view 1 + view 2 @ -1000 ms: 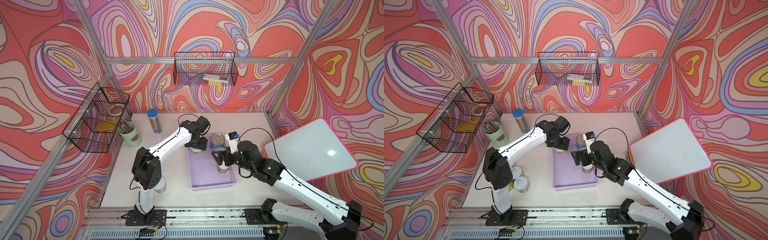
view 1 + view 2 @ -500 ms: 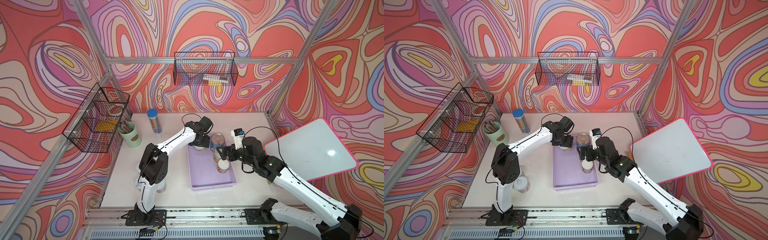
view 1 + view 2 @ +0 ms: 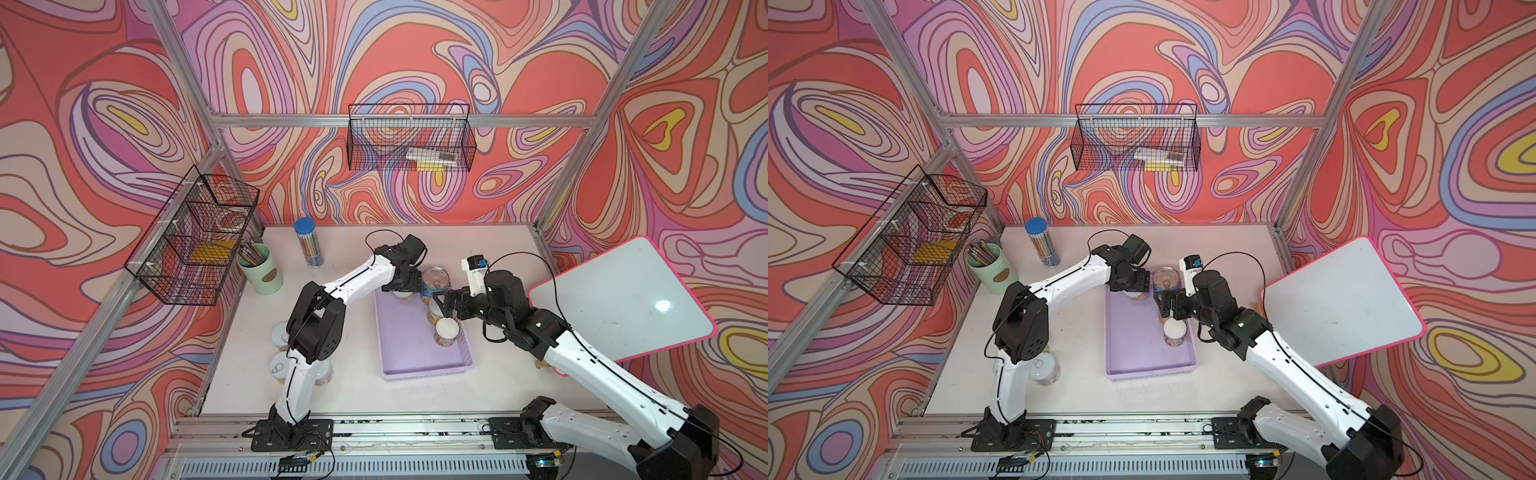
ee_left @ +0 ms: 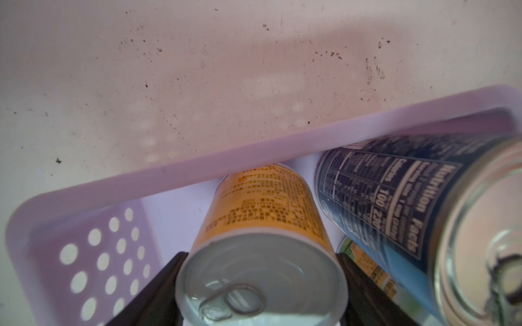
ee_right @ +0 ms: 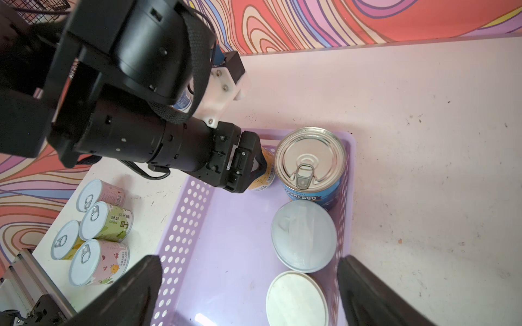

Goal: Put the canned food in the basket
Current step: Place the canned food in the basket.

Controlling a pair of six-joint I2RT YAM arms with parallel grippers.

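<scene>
My left gripper (image 3: 402, 290) (image 4: 261, 282) is shut on an orange-labelled can (image 4: 262, 214) (image 5: 264, 175) with a silver pull-tab top. It holds the can upright just inside the far end of the lilac basket (image 3: 411, 345) (image 3: 1138, 345) (image 5: 226, 240). Beside it in the basket stands a taller blue-labelled can (image 3: 435, 282) (image 5: 310, 163). Two white-topped cans (image 5: 303, 235) (image 5: 296, 299) stand along the basket's right side. My right gripper (image 3: 442, 306) (image 5: 248, 288) hangs open above them, holding nothing. Several more cans (image 5: 101, 223) (image 3: 280, 368) stand on the table left of the basket.
A pale green pencil cup (image 3: 261, 270) and a clear blue-capped tube (image 3: 309, 243) stand at the back left. A pink-edged whiteboard (image 3: 619, 299) leans at the right. Black wire baskets hang on the left wall (image 3: 195, 241) and the back wall (image 3: 409, 137).
The left arm has stretched further toward the basket's far end with the orange can. My right gripper has drawn back a little from the white-topped cans and stays open.
</scene>
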